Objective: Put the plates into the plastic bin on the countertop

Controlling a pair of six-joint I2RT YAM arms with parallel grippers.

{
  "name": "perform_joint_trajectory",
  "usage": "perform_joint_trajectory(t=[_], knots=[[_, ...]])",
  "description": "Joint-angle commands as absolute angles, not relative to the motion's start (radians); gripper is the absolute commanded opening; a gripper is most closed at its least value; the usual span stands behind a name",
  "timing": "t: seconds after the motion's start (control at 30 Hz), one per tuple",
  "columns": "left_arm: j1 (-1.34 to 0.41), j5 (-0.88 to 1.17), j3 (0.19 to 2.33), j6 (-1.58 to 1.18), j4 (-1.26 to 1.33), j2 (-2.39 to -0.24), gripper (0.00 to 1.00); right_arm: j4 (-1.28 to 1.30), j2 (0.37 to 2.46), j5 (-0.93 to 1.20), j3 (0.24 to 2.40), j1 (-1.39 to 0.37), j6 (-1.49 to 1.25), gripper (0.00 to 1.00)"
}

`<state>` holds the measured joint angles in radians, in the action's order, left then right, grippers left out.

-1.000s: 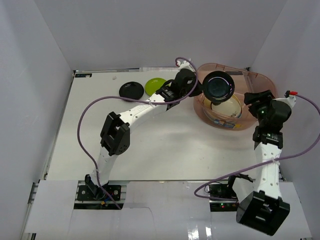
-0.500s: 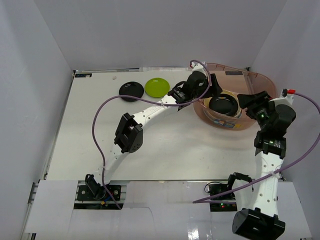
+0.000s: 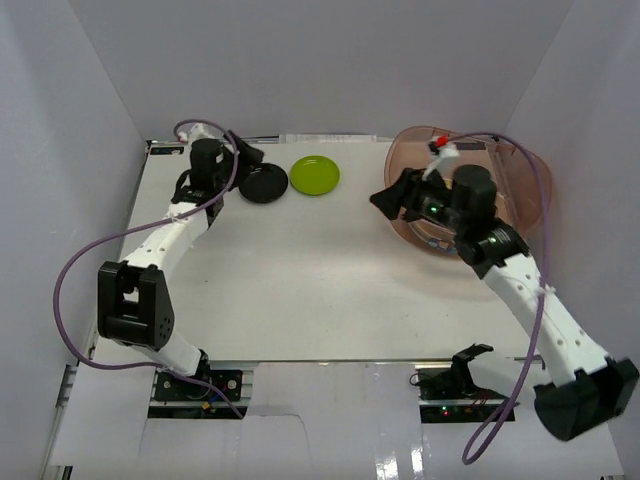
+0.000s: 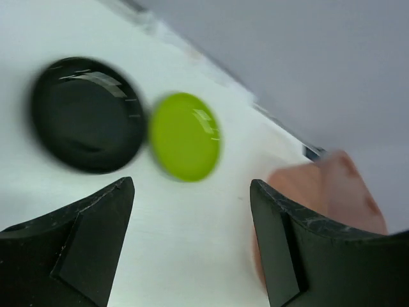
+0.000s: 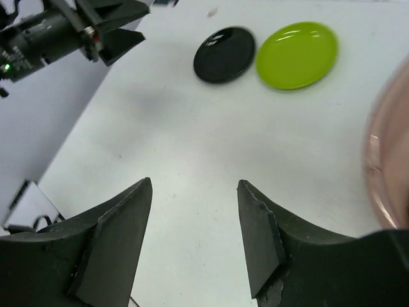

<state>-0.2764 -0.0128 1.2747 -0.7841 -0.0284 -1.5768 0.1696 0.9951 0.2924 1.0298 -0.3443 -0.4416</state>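
At the far left of the countertop (image 3: 300,290), the left gripper (image 3: 248,160) hovers just beside the glossy black plate (image 3: 263,184), its jaws spread wide and holding nothing. It is probably lining up to pick that plate. The plate is round, shallow and shiny, and lies flat near the back wall. Just to its right, close but apparently not touching, is the lime green plate (image 3: 314,176), also flat and glossy. Both plates lie outside the bin.

Further right, the right gripper (image 3: 383,200) hangs at the left rim of the plastic bin (image 3: 520,160), facing the 2 plates with its jaws parted and empty. The translucent pinkish bin stands at the far right, and the right arm largely hides its contents.
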Motion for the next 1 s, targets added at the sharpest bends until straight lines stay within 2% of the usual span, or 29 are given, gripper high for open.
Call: perform_joint_trajectory(t=[0.0,0.2,0.23,0.3,0.33,0.47,0.6,0.67,0.73,0.83,0.93,0.97], knots=[[-0.203,0.084,1.103,-0.88,-0.008,-1.56,0.83,0.242,1.158,0.086,1.164,-0.526,-0.214,0.62],[-0.005,0.195,0.968,-0.968,0.106,-1.646,0.75,0.33,1.501,0.006,1.406,-0.67,-0.008,0.61],[0.052,0.215,0.957,-0.985,0.124,-1.663,0.75,0.343,1.584,-0.012,1.437,-0.682,0.088,0.63],[0.072,0.264,0.965,-1.011,0.159,-1.73,0.75,0.362,1.662,-0.089,1.521,-0.722,0.164,0.67],[0.08,0.276,0.977,-1.012,0.163,-1.755,0.75,0.362,1.742,-0.121,1.548,-0.742,0.225,0.72],[0.08,0.307,1.054,-1.023,0.175,-1.873,0.75,0.362,1.923,-0.175,1.695,-0.77,0.343,0.74],[0.08,0.331,1.156,-1.025,0.17,-1.992,0.73,0.299,2.072,-0.232,1.808,-0.776,0.425,0.7],[0.078,0.331,1.195,-1.017,0.158,-2.028,0.73,0.278,2.15,-0.294,1.842,-0.776,0.452,0.61],[0.08,0.328,1.254,-0.985,0.132,-2.075,0.73,0.265,2.233,-0.321,1.911,-0.773,0.483,0.59],[0.08,0.318,1.31,-0.945,0.088,-2.129,0.68,0.244,2.328,-0.324,2.003,-0.761,0.503,0.61],[0.08,0.301,1.354,-0.92,0.071,-2.164,0.59,0.224,2.408,-0.313,2.078,-0.741,0.514,0.64],[0.078,0.295,1.371,-0.916,0.071,-2.172,0.54,0.221,2.427,-0.292,2.095,-0.733,0.517,0.64]])
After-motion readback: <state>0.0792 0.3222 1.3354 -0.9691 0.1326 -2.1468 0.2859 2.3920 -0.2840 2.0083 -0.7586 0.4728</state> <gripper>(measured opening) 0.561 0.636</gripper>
